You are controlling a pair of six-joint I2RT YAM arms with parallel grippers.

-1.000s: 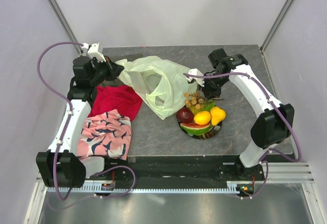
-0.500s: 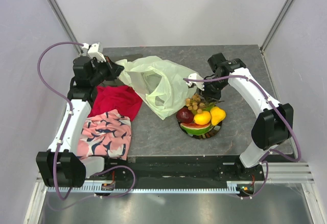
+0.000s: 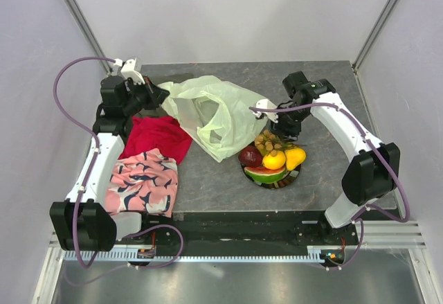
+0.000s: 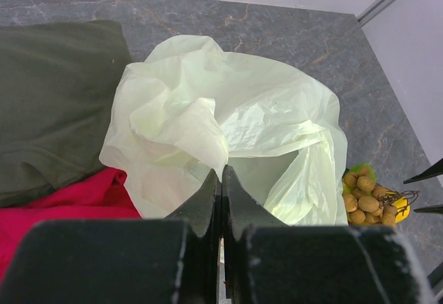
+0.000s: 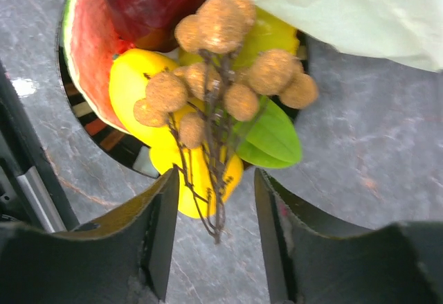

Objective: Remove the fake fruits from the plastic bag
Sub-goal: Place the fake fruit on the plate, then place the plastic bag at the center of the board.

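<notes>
The pale-green plastic bag [image 3: 208, 113] lies crumpled at the table's centre back, its mouth toward the front left. My left gripper [image 3: 163, 93] is shut on a fold of the plastic bag [image 4: 228, 120] at its left edge. The fake fruits sit heaped on a dark-rimmed plate [image 3: 297, 174]: red apple [image 3: 250, 156], lemon [image 3: 274, 159], pear [image 3: 295, 156], watermelon slice [image 3: 264, 174]. A brownish grape bunch [image 5: 221, 61] with a green leaf [image 5: 273, 138] rests on top. My right gripper [image 5: 216, 179] stands open around the bunch's stem, without touching it.
A red cloth [image 3: 158, 136] and a pink patterned cloth [image 3: 144, 183] lie at the left, under my left arm. A dark green cloth [image 4: 48, 96] sits left of the bag. The plate is near the table's front edge, right of centre.
My right gripper came down over the plate with the grape bunch and opened, leaving the bunch on the other fruits. The left gripper stayed shut on the bag.
</notes>
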